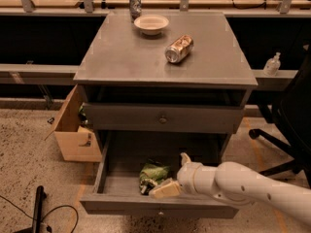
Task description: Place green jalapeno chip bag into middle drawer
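The hand [164, 189] is down inside the open middle drawer [116, 205]. The green jalapeno chip bag [153, 173] lies on the drawer floor, right at the hand's tip. The hand is not holding it. This looks like the dropping-off step. Next, the hand should lift out without dragging the bag. The crumpled bag's long side seems to point away from the hand, toward the drawer's back.

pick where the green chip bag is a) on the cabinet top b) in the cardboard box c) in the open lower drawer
c: the green jalapeno chip bag lies inside the pulled-out middle drawer, with the claw at its front right edge, also in the drawer.
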Controlling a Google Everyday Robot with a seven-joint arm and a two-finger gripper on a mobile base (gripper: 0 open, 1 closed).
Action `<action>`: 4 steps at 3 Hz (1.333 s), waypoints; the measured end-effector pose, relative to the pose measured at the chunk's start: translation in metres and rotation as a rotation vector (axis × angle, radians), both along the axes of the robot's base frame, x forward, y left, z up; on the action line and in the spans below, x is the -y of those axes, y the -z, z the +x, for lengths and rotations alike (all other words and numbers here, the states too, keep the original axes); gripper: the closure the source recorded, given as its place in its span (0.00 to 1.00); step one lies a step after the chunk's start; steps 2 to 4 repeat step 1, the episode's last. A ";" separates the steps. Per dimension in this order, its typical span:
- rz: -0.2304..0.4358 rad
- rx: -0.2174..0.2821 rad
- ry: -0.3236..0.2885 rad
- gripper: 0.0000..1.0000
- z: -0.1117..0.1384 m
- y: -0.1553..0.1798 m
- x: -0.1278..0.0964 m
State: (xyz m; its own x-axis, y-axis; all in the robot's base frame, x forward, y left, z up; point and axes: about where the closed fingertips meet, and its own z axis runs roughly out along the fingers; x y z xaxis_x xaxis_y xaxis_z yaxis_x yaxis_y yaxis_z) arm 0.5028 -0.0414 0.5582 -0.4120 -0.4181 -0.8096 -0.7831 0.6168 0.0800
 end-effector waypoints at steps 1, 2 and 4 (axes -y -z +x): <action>0.015 0.005 0.062 0.00 -0.008 -0.008 0.030; 0.015 0.005 0.062 0.00 -0.008 -0.008 0.030; 0.015 0.005 0.062 0.00 -0.008 -0.008 0.030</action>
